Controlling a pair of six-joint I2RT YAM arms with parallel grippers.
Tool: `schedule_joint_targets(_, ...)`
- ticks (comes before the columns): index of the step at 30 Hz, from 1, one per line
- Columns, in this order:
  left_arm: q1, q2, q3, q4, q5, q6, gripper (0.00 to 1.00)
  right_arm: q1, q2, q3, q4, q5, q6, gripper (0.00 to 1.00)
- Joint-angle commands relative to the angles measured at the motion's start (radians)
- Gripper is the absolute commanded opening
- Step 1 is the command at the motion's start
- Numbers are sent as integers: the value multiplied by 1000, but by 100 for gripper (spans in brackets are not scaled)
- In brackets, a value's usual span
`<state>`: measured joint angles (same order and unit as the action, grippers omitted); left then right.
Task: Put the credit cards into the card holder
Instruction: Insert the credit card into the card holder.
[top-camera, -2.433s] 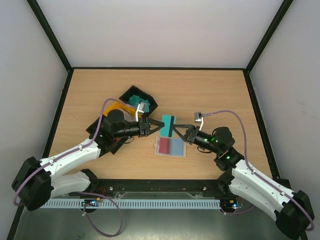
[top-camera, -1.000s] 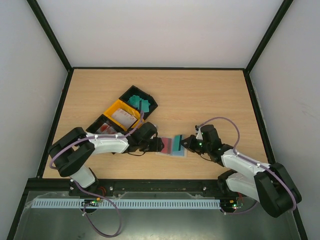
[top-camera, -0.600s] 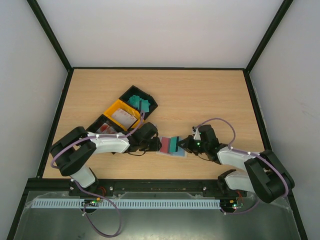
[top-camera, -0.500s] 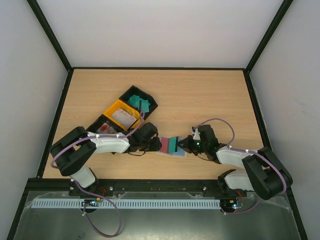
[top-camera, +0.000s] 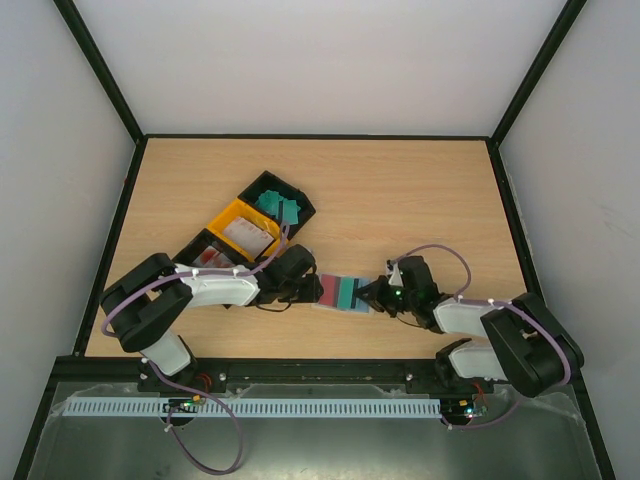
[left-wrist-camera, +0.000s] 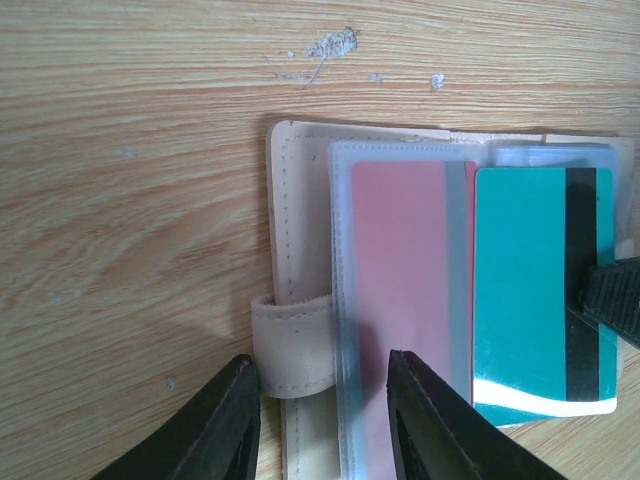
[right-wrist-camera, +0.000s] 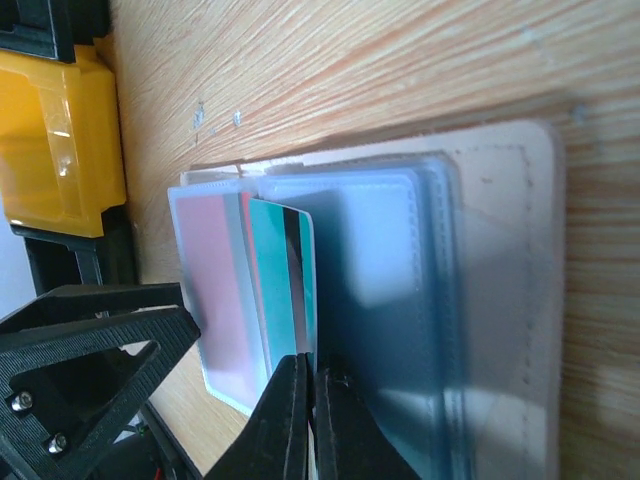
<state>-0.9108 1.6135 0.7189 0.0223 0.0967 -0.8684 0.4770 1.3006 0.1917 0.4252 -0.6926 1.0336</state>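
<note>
teal card (left-wrist-camera: 520, 290) lowered onto holder (left-wrist-camera: 298, 345) | right jaws pinch it | left jaws part-open

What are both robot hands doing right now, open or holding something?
Left gripper: jaws apart astride the strap of the card holder; a pinch cannot be told.
Right gripper: closed, holding the teal card.

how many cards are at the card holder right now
2: a pink card inside a clear sleeve, and a teal card beside it, pinched by the right hand. Other sleeves may hide more.
</note>
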Motion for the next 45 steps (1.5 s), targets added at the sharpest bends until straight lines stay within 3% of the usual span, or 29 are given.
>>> schedule_joint_targets(1,-4,31,-24,-45,-16,-3,38,-3,-29,-47,-36,37,33,2)
schedule_joint_targets(13,-4,41,-25,-29,12,3,37,6,119,-32,158,-33,62,2)
schedule_joint_targets(24,-4,37,-36,-21,15,0,37,78,126,-4,154,29,80,2)
schedule_joint_targets(35,-4,33,-49,-22,10,2,32,81,-20,1,-51,234,18,2)
schedule_joint_targets(45,-5,37,-53,-14,17,2,25,85,26,-1,18,211,28,2)
